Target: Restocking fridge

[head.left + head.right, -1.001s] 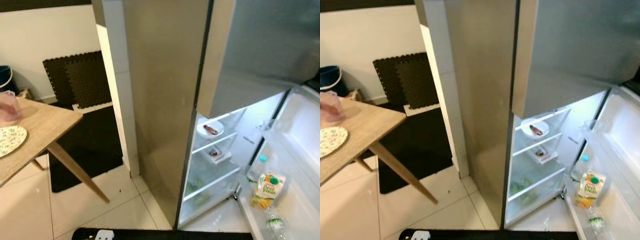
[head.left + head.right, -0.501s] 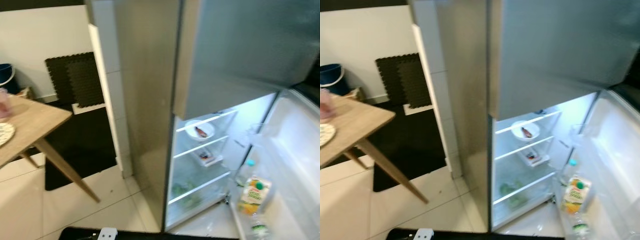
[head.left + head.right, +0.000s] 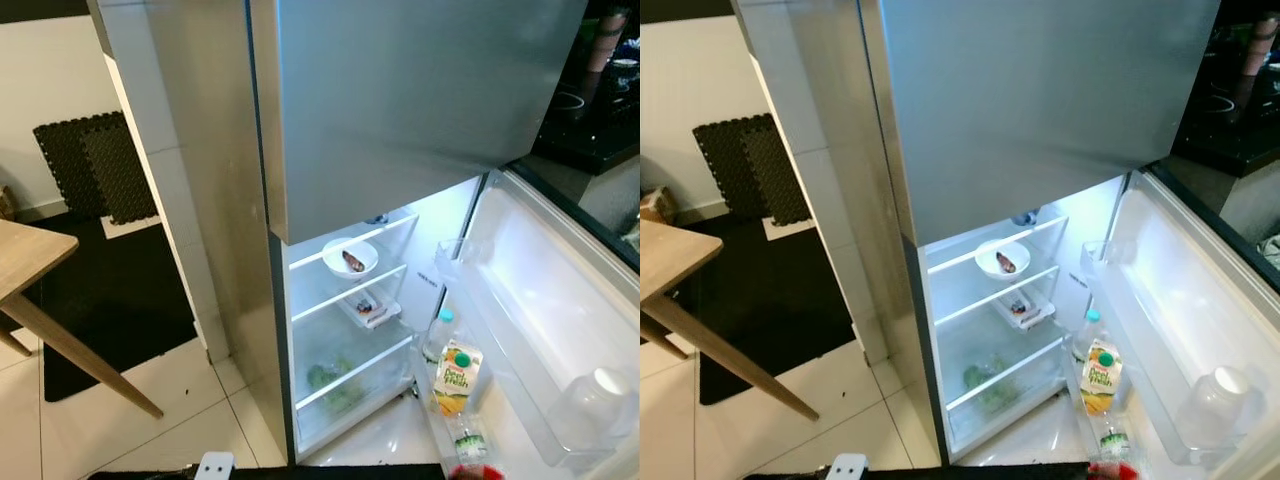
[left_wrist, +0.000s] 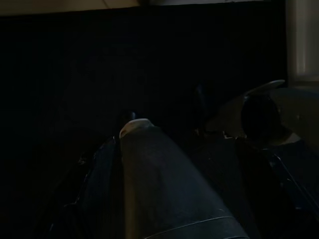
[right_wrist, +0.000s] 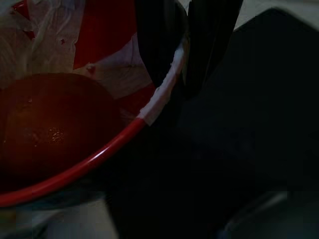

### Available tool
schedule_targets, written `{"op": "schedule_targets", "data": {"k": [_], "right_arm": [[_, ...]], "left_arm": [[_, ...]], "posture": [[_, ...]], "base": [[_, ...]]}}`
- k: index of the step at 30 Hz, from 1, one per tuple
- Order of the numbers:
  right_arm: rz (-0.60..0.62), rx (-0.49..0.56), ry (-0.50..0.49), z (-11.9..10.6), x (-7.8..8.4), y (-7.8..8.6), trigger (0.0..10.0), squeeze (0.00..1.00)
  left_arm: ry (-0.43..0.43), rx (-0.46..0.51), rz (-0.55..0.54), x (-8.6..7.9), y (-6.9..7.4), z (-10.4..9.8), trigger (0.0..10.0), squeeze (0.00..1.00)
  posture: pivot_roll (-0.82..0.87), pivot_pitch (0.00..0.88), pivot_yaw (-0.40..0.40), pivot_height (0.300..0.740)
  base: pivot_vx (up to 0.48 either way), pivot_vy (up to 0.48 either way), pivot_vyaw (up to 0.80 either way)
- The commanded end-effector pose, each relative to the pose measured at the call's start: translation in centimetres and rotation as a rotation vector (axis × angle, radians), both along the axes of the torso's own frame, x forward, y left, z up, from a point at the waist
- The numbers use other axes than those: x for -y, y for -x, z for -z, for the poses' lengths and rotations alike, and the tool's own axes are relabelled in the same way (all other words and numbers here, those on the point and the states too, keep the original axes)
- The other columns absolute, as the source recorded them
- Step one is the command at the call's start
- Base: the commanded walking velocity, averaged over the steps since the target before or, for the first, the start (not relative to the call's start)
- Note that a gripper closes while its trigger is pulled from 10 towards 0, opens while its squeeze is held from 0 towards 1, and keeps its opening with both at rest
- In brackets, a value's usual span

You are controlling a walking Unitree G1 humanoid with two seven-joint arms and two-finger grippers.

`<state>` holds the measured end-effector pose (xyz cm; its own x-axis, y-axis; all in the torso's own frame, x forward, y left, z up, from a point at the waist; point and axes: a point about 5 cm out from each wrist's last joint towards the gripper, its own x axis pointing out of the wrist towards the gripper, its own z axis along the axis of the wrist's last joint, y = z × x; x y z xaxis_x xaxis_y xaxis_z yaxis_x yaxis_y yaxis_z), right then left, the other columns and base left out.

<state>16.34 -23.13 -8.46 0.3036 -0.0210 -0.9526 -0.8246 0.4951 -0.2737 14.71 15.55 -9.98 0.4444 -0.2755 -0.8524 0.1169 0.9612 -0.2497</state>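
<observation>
Right gripper (image 5: pixel 182 55) jaws clench the red bowl (image 5: pixel 75 124) rim; left jaws' state cannot be told. Fridge (image 3: pixel 400 120) door (image 3: pixel 560 300) stands open.

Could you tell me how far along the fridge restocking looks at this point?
Done: the lower fridge door stands open, with a juice carton in its rack and a bowl on a shelf. In hand: the right claw grips the rim of a red bowl holding something round and reddish. Left: placing it inside.
</observation>
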Motion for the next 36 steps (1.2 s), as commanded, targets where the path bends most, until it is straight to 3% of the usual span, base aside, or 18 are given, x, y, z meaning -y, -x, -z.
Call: {"op": "schedule_targets", "data": {"k": [1, 2, 3, 5, 6, 8, 15, 17, 19, 24, 28, 30, 35, 36], "right_arm": [[-0.047, 0.051, -0.023, -0.6, -0.7, -1.6, 10.0, 0.0], [-0.091, 0.079, -0.031, -1.2, -1.0, -2.9, 10.0, 0.0], [-0.091, 0.079, -0.031, -1.2, -1.0, -2.9, 10.0, 0.0], [-0.162, 0.137, -0.042, -2.7, -1.5, -5.5, 10.0, 0.0], [-0.162, 0.137, -0.042, -2.7, -1.5, -5.5, 10.0, 0.0], [-0.23, 0.142, -0.067, -4.0, -2.0, -7.4, 10.0, 0.0], [-0.373, 0.117, -0.041, -6.1, -2.1, -9.9, 10.0, 0.0], [-0.373, 0.117, -0.041, -6.1, -2.1, -9.9, 10.0, 0.0], [-0.418, 0.101, -0.004, -7.5, -1.7, -11.2, 10.0, 0.0], [-0.433, 0.049, 0.046, -8.9, -0.6, -12.3, 10.0, 0.0], [-0.397, -0.003, 0.082, -9.7, 1.1, -12.5, 10.0, 0.0], [-0.397, -0.003, 0.082, -9.7, 1.1, -12.5, 10.0, 0.0], [-0.332, -0.035, 0.122, -10.3, 3.2, -12.2, 10.0, 0.0], [-0.301, -0.052, 0.141, -10.5, 4.3, -11.9, 10.0, 0.0]], "left_arm": [[-0.012, -0.006, 0.004, -0.4, 0.1, 0.0, 10.0, 0.0], [-0.012, -0.007, 0.004, -0.4, 0.1, 0.0, 10.0, 0.0], [-0.012, -0.007, 0.004, -0.4, 0.1, 0.0, 10.0, 0.0], [-0.01, -0.007, 0.004, -0.4, 0.2, 0.0, 10.0, 0.0], [-0.01, -0.007, 0.004, -0.4, 0.2, 0.0, 10.0, 0.0], [-0.008, -0.008, 0.004, -0.3, 0.2, 0.1, 10.0, 0.0], [-0.006, -0.011, 0.003, -0.4, 0.3, 0.1, 10.0, 0.0], [-0.006, -0.011, 0.003, -0.4, 0.3, 0.1, 10.0, 0.0], [-0.005, -0.011, 0.003, -0.4, 0.3, 0.1, 10.0, 0.0], [-0.004, -0.011, 0.002, -0.4, 0.3, 0.1, 10.0, 0.0], [-0.005, -0.012, 0.0, -0.5, 0.4, 0.1, 10.0, 0.0], [-0.005, -0.012, 0.0, -0.5, 0.4, 0.1, 10.0, 0.0], [-0.008, -0.014, 0.003, -0.6, 0.4, 0.1, 10.0, 0.0], [-0.008, -0.014, 0.003, -0.6, 0.4, 0.1, 10.0, 0.0]], "posture": [[-0.06, 0.0, 0.003, 0.74], [-0.06, 0.0, 0.002, 0.74], [-0.06, 0.0, 0.002, 0.74], [-0.06, 0.0, 0.0, 0.74], [-0.06, 0.0, 0.0, 0.74], [-0.06, 0.0, -0.003, 0.74], [-0.06, 0.0, -0.005, 0.74], [-0.06, 0.0, -0.005, 0.74], [-0.06, 0.0, -0.006, 0.74], [-0.06, 0.0, -0.008, 0.74], [-0.06, 0.0, -0.008, 0.74], [-0.06, 0.0, -0.008, 0.74], [-0.07, 0.0, -0.007, 0.74], [-0.06, 0.0, -0.007, 0.74]], "base": [[0.0, 0.0, 0.0], [0.0, 0.0, 0.0], [0.0, 0.0, 0.0], [0.0, 0.0, 0.0], [0.0, 0.0, 0.0], [0.0, 0.0, 0.0], [0.0, 0.0, 0.0], [0.0, 0.0, 0.0], [0.0, 0.0, 0.0], [0.0, 0.0, 0.0], [0.0, 0.0, 0.0], [0.0, 0.0, 0.0], [0.0, 0.0, 0.0], [0.0, 0.0, 0.0]]}}
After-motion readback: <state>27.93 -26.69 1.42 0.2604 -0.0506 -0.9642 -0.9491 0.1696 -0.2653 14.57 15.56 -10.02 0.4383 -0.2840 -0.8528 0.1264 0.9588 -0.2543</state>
